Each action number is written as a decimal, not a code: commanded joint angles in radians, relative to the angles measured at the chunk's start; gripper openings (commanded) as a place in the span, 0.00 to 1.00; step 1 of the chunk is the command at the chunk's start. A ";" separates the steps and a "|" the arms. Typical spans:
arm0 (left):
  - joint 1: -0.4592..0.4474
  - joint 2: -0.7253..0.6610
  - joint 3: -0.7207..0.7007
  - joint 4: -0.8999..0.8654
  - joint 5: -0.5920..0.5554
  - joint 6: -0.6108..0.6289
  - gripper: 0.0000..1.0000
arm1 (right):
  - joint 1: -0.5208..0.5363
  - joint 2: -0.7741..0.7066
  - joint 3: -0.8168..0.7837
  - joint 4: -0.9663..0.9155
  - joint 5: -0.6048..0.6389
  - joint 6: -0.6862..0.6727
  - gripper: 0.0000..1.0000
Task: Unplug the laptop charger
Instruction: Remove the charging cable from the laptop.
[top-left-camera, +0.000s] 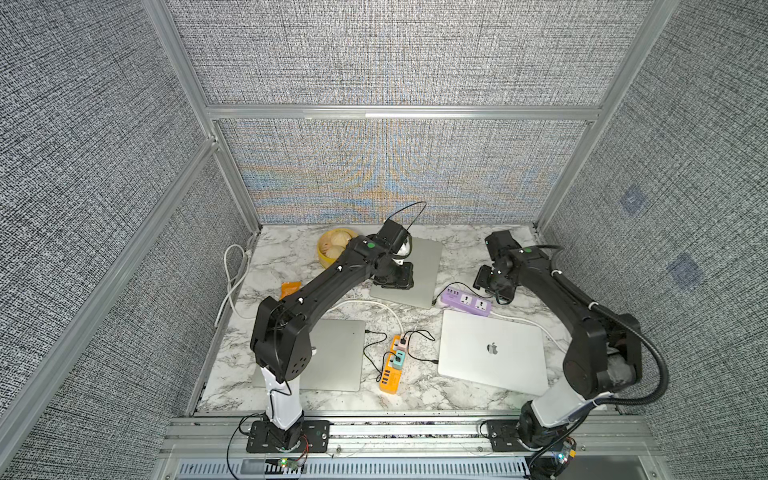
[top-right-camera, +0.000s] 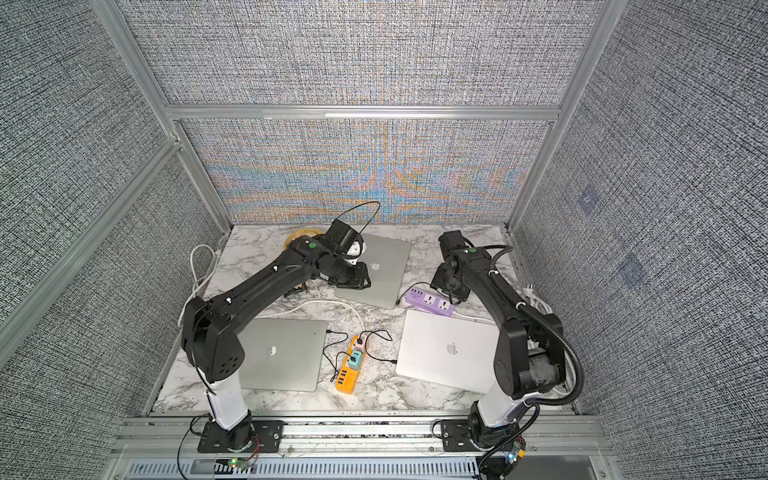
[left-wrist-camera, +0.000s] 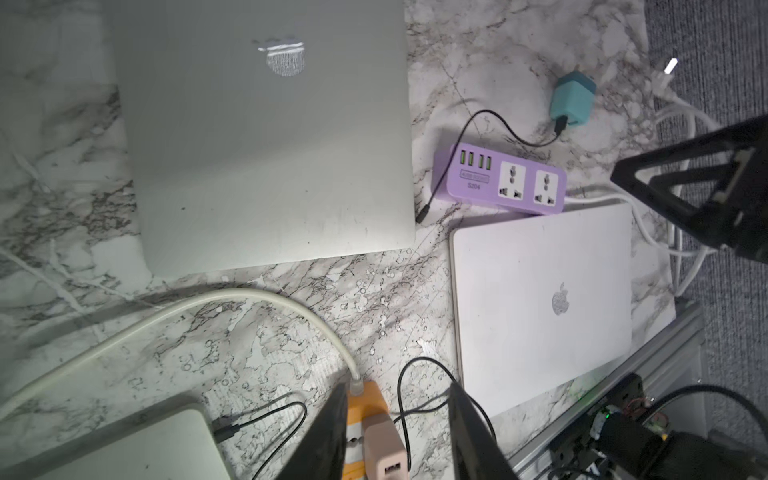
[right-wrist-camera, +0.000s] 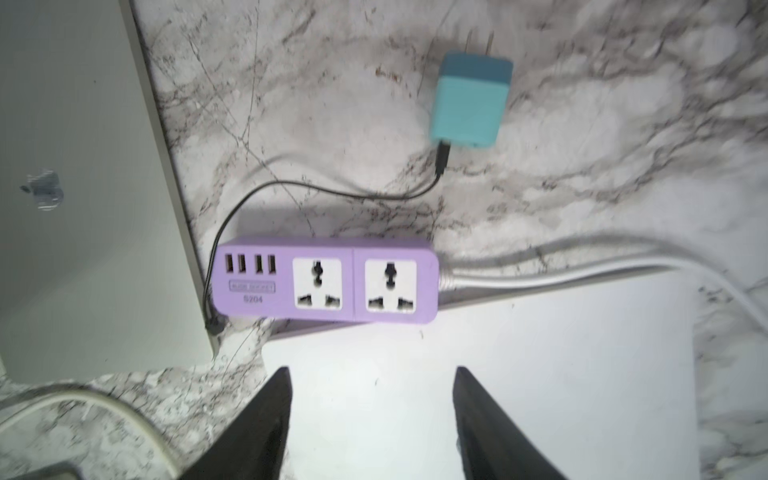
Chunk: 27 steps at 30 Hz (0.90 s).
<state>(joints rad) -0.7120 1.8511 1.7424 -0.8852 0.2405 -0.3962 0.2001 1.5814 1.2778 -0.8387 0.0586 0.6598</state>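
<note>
A teal charger (right-wrist-camera: 471, 102) lies loose on the marble beyond the purple power strip (right-wrist-camera: 324, 280), prongs bare, in no socket. Its thin black cable (right-wrist-camera: 316, 189) runs to the edge of the back grey laptop (left-wrist-camera: 266, 137); I cannot tell whether that end is seated in the port. Both sockets of the purple power strip (top-left-camera: 465, 300) are empty. My right gripper (right-wrist-camera: 372, 370) hovers open over the white laptop (right-wrist-camera: 540, 374), just short of the strip, holding nothing. My left gripper (left-wrist-camera: 399, 386) hangs open and empty above the back grey laptop (top-left-camera: 419, 266).
An orange power strip (top-left-camera: 390, 374) at centre front carries a pink charger (top-left-camera: 401, 343) and a teal one (top-left-camera: 400, 358) with black cables to the front laptops. A grey laptop (top-left-camera: 332, 357) lies front left. A yellow bowl (top-left-camera: 332, 247) and white cable (top-left-camera: 235, 270) sit at back left.
</note>
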 joint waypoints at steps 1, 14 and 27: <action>-0.029 -0.022 0.001 -0.078 -0.006 0.248 0.43 | 0.008 -0.084 -0.107 0.080 -0.204 0.098 0.64; -0.224 -0.095 -0.090 -0.069 0.123 0.671 0.45 | -0.008 -0.349 -0.495 0.216 -0.425 0.155 0.64; -0.398 -0.075 -0.196 0.008 0.112 0.922 0.45 | -0.095 -0.394 -0.703 0.435 -0.728 0.102 0.63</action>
<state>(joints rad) -1.1038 1.7767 1.5570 -0.9131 0.3656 0.4408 0.1074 1.1919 0.5991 -0.4706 -0.5793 0.7815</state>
